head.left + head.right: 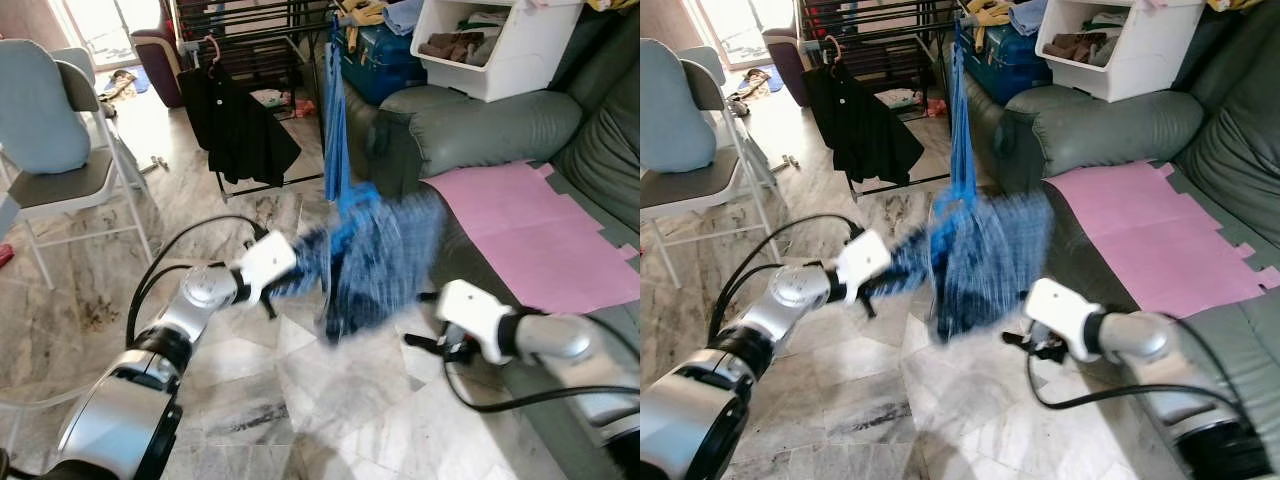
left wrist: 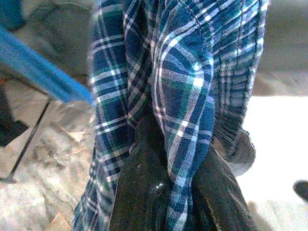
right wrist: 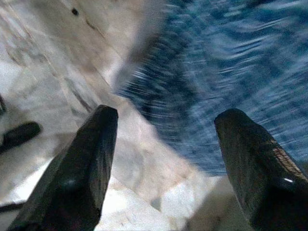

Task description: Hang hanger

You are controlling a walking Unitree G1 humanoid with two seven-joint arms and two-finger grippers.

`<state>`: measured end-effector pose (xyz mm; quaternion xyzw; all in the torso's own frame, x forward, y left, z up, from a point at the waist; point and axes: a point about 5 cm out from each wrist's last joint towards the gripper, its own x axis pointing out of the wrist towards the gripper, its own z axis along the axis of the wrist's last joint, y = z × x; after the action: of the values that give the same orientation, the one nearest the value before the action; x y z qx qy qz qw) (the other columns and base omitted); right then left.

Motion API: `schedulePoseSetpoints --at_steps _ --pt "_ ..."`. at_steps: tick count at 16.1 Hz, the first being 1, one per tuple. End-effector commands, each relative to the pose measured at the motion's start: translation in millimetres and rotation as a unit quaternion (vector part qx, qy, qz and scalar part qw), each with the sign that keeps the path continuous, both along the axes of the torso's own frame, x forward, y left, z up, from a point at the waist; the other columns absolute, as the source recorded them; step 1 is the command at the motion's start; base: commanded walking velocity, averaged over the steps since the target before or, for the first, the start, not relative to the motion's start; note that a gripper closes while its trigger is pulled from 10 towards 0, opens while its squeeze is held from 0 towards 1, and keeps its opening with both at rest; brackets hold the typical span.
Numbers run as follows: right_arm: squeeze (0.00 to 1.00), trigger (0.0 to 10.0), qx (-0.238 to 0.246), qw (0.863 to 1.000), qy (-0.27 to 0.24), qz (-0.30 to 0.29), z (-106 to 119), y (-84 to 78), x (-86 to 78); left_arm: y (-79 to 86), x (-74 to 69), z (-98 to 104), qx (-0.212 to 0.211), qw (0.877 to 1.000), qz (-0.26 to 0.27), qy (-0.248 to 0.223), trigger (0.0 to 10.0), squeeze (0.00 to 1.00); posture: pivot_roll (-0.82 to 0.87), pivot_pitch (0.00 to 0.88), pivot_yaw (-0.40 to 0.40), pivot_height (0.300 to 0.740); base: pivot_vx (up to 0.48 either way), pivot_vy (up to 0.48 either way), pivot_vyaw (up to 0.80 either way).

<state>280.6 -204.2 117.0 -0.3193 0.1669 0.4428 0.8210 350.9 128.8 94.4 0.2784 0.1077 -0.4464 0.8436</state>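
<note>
Left gripper (image 2: pixel 166 192) pinches soft plaid shirt (image 1: pixel 385 260); right gripper (image 3: pixel 168 159) spread wide below it. Bare marble floor (image 1: pixel 330 400) at 6 o'clock, sofa (image 1: pixel 480 130) edge at 3.

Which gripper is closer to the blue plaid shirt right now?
Left. The left gripper is shut on the blue plaid shirt, cloth bunched between its fingers. The right gripper is open, just below the shirt, not touching.

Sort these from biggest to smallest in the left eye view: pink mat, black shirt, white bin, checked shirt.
1. pink mat
2. checked shirt, though it's blurred and nearer the camera
3. white bin and black shirt look about equal; can't rank them.
</note>
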Motion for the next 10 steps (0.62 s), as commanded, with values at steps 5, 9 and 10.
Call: schedulePoseSetpoints --at_steps 5,9,10 --pt "1.0 10.0 -0.008 0.999 -0.021 0.042 20.7 -11.5 -0.1 -2.7 -7.6 1.1 0.053 0.994 -0.095 -0.021 0.0 0.0 -0.19 0.0 0.056 0.74 0.0 0.0 0.0" --pt "1.0 10.0 -0.023 0.997 -0.046 0.065 28.6 -17.1 3.7 -6.4 -15.9 -4.0 0.058 0.988 -0.141 -0.016 0.0 0.0 -0.19 0.0 0.061 0.74 0.0 0.0 0.0" --pt "1.0 10.0 -0.03 0.996 -0.048 0.069 29.8 -19.2 4.8 -6.6 -17.4 -5.0 0.063 0.986 -0.15 -0.016 0.0 0.0 -0.19 0.0 0.062 0.74 0.0 0.0 0.0"
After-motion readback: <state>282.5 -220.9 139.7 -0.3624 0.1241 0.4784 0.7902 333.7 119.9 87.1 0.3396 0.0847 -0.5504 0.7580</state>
